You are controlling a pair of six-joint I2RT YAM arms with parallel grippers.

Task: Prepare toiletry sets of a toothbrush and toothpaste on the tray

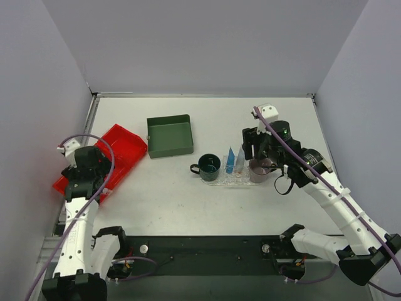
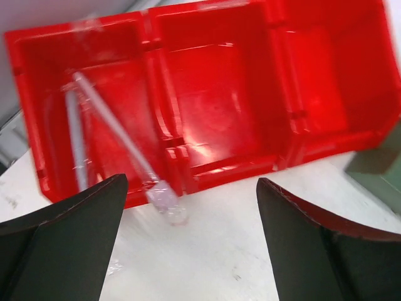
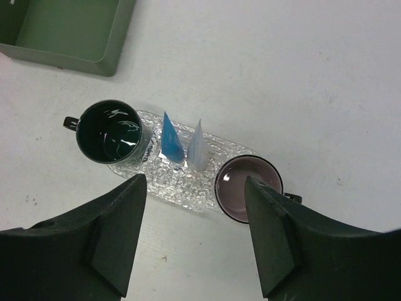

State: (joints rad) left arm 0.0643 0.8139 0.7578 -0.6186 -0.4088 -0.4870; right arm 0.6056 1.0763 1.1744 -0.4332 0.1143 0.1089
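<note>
Our left fingers (image 2: 62, 251) hang spread wide and empty over the near edge of the red bin (image 2: 326, 75), lined up, we judge, to take a toothbrush (image 2: 116, 130). That slim clear stick lies slanted in the bin's left compartment with its head reaching past the front wall onto the bench (image 2: 207, 263), which should leave that end easy to pinch. A second toothbrush (image 2: 76, 144) lies beside it, inside the bin. Our right fingers (image 3: 100, 251) are parted too, holding nothing, above the tray (image 3: 178, 185). There the two toothpaste tubes (image 3: 171, 139) stand upright side by side in the middle, between a dark green mug (image 3: 109, 132) at one end and a purple mug (image 3: 247, 188) at the other. We take it that each mug marks one set, with a tube next to each. No toothbrush is on the tray yet, so by our reckoning the paste is placed and the brushes remain.
</note>
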